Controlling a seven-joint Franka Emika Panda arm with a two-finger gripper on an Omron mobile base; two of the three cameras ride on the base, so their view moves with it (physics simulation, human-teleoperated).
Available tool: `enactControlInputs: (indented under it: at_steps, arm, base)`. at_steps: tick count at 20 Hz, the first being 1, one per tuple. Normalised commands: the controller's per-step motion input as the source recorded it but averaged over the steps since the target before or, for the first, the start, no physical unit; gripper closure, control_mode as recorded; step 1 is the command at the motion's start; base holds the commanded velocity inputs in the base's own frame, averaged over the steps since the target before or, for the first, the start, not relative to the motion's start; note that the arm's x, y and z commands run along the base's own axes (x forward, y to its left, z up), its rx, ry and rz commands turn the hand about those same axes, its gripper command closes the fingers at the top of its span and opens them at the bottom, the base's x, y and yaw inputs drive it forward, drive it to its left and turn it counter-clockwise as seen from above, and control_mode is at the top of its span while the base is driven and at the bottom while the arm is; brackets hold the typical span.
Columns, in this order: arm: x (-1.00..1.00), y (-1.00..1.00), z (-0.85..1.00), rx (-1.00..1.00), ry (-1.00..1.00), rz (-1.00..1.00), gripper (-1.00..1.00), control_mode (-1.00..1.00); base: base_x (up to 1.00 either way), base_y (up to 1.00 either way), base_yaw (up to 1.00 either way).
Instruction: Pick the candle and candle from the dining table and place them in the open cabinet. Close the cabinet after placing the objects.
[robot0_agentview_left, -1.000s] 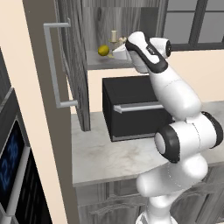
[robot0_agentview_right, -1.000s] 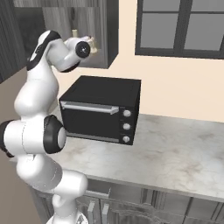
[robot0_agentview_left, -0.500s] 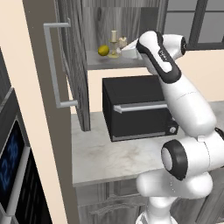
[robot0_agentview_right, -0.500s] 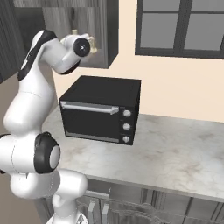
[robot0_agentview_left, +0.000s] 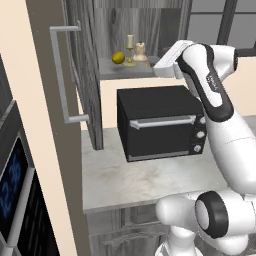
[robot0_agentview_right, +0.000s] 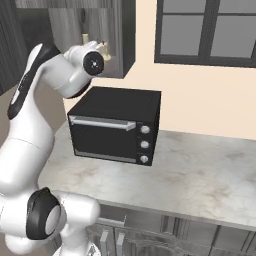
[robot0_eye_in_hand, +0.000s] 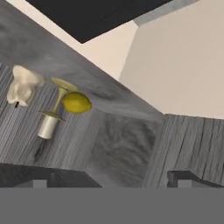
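gripper (robot0_eye_in_hand: 107, 180): wide open, holds nothing, just outside cabinet (robot0_agentview_left: 82, 75) | thin candle (robot0_agentview_left: 130, 49) and squat candle (robot0_agentview_left: 140, 51): on cabinet shelf, beside lemon (robot0_agentview_left: 118, 57) | cabinet door (robot0_agentview_left: 75, 85): open

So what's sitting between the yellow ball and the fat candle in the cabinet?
The thin candle on its gold holder stands between the yellow ball and the squat candle, seen in the left base view.
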Motion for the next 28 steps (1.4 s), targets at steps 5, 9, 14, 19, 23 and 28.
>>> enactControlInputs:
  at_steps: [5, 9, 14, 19, 23, 28]
  arm:
    - [-1.0, -0.06, 0.02, -0.15, -0.09, 0.11, -1.0, -1.0]
    - [-1.0, 0.0, 0.03, -0.18, -0.1, 0.1, -1.0, -1.0]
    - [-1.0, 0.0, 0.17, -0.2, -0.13, 0.05, -1.0, -1.0]
    - [-1.0, 0.0, 0.25, -0.2, -0.16, 0.03, -1.0, -1.0]
    - [-1.0, 0.01, 0.1, -0.2, -0.11, 0.02, -1.0, -1.0]
    - [-0.96, 0.02, 0.01, -0.21, -0.07, 0.05, -1.0, -1.0]
  base:
    - [0.0, 0.0, 0.0]
    - [0.0, 0.0, 0.0]
    - [0.0, 0.0, 0.0]
    - [0.0, 0.0, 0.0]
    - [0.0, 0.0, 0.0]
    - [0.0, 0.0, 0.0]
